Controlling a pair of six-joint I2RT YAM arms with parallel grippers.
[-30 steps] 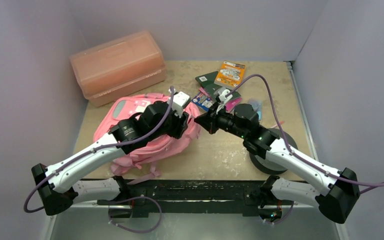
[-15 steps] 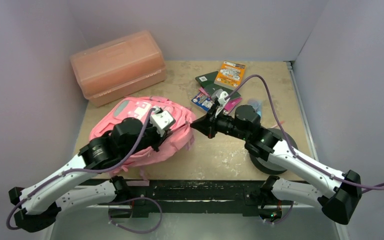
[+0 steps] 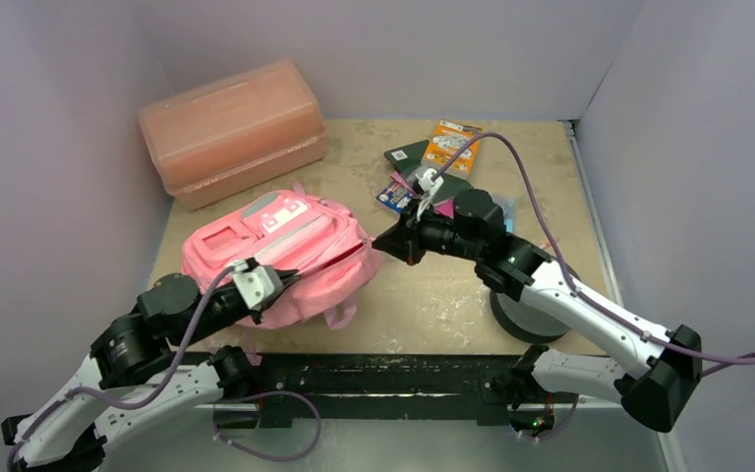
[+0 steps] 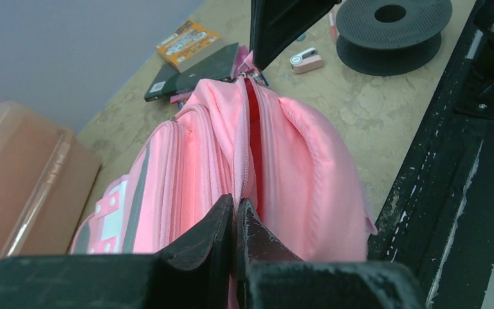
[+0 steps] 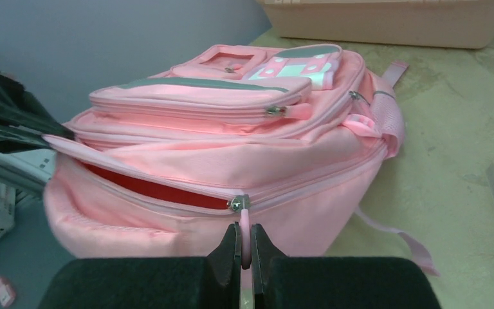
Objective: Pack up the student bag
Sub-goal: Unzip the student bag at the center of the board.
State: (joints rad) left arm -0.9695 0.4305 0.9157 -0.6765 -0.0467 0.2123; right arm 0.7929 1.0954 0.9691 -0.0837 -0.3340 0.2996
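The pink student bag (image 3: pixel 290 241) lies on the table between the arms, front pockets up. Its main zip is partly open and shows red lining (image 5: pixel 154 193). My left gripper (image 3: pixel 290 279) is shut on the bag's fabric at the zip edge on the near side; the left wrist view shows the fingers (image 4: pixel 237 212) pinching it. My right gripper (image 3: pixel 379 242) is at the bag's right end. It is shut on the pink zip pull (image 5: pixel 245 233), just below the metal slider (image 5: pixel 238 203). The bag (image 4: pixel 296 148) is stretched between the two grippers.
A rigid salmon-orange plastic box (image 3: pixel 231 128) stands at the back left. Dark books (image 3: pixel 415 160), an orange booklet (image 3: pixel 453 144) and small items lie at the back centre. A black spool (image 3: pixel 529 313) sits under the right arm.
My left arm has drawn back toward the near left, and its gripper has shut on the bag's edge. The bag has turned and now shows its front pockets. The right gripper has barely moved.
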